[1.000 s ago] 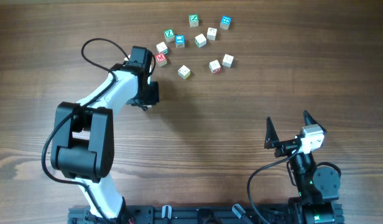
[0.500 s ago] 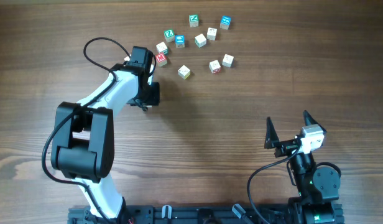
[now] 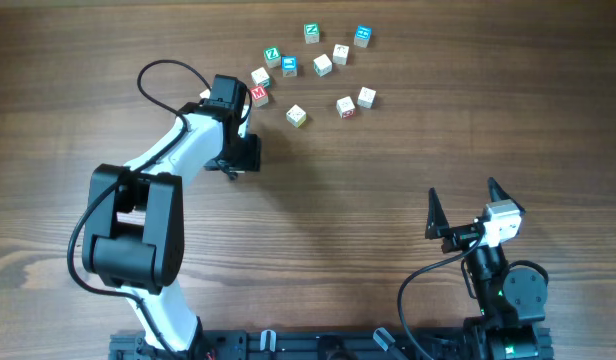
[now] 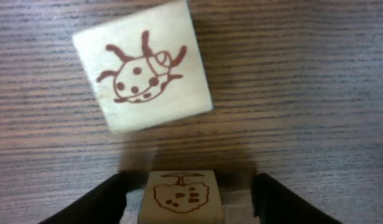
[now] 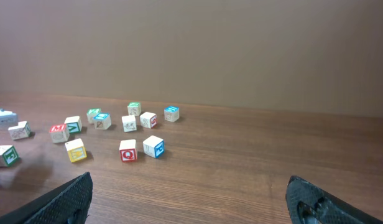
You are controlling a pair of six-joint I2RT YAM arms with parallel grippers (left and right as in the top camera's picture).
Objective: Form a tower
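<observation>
Overhead, the left arm (image 3: 178, 150) reaches up and across the wooden table (image 3: 408, 140), and the left gripper (image 3: 244, 155) hangs down just below a red-faced cube (image 3: 258, 94) at the near edge of the loose cubes (image 3: 322, 65). From its wrist camera the jaws stand fairly wide: a dark finger (image 4: 101, 202) shows on each side of a small cube with a brown mushroom-like print (image 4: 179, 196), with a clear gap both ways, so nothing is gripped. Just ahead of those fingers is the tower (image 4: 145, 74), seen from above as one cream face with a ladybird drawn on it, turned askew. It looms larger than the cube between the fingers, and what lies under it I cannot tell. Further right, the loose cubes are scattered, some with green or blue faces. Well apart at the lower right, the right gripper (image 3: 462, 192) is spread wide and empty.
</observation>
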